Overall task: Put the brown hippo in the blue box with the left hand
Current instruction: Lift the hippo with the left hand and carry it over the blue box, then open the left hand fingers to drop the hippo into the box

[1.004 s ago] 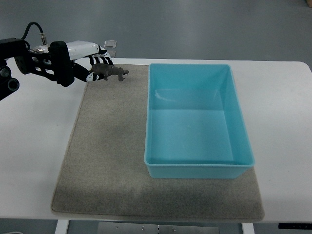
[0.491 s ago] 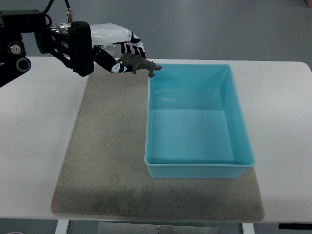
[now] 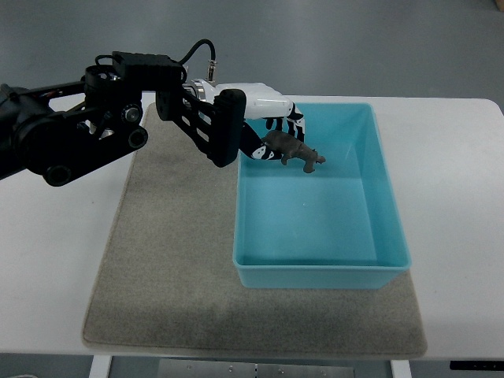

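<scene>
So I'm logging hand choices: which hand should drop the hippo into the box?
The left hand: it already grips the hippo above the blue box. No right hand is in view.

A white desk [image 3: 457, 165] stands over a grey floor [image 3: 354, 39], and a grey-brown felt mat [image 3: 165, 268] lies flat across its middle, reaching the near edge.

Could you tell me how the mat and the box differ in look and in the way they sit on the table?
The mat is grey-beige, flat and fuzzy; the box is bright blue, smooth and has raised walls. The mat lies directly on the white table; the box stands on the mat's right part. The mat covers more area than the box. Both are rectangular. The left hand holds the hippo over the box.
</scene>
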